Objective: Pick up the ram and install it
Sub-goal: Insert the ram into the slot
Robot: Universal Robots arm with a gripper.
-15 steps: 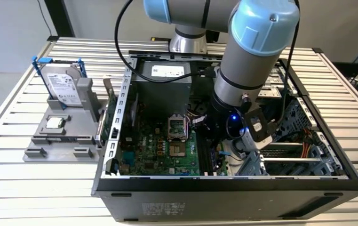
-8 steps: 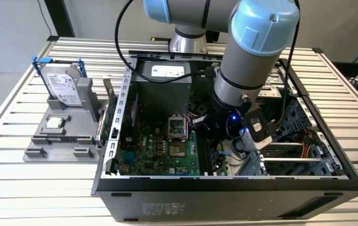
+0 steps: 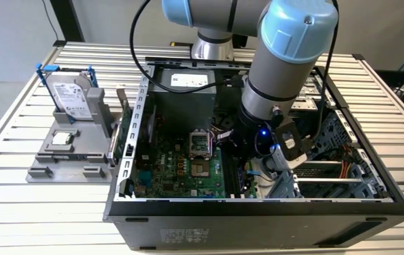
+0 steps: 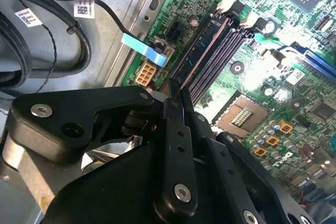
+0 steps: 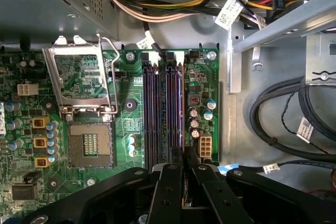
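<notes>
The gripper (image 4: 178, 98) has its fingers (image 4: 178, 145) clamped on the ram (image 4: 198, 51), standing edge-on at the outer side of the memory slots (image 5: 157, 114); best pushed straight down, evenly, so both end latches (image 4: 231, 4) catch together

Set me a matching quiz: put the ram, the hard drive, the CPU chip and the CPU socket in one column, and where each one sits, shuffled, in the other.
Things:
1. ram
2. hard drive
3. CPU chip
4. CPU socket

Places:
A. lying flat on the grey fixture
B. on the motherboard, empty, metal lid raised
C. pinched in the gripper at the memory slots
D. standing upright on the grey fixture

Pairs: 1-C, 2-D, 3-A, 4-B
</notes>
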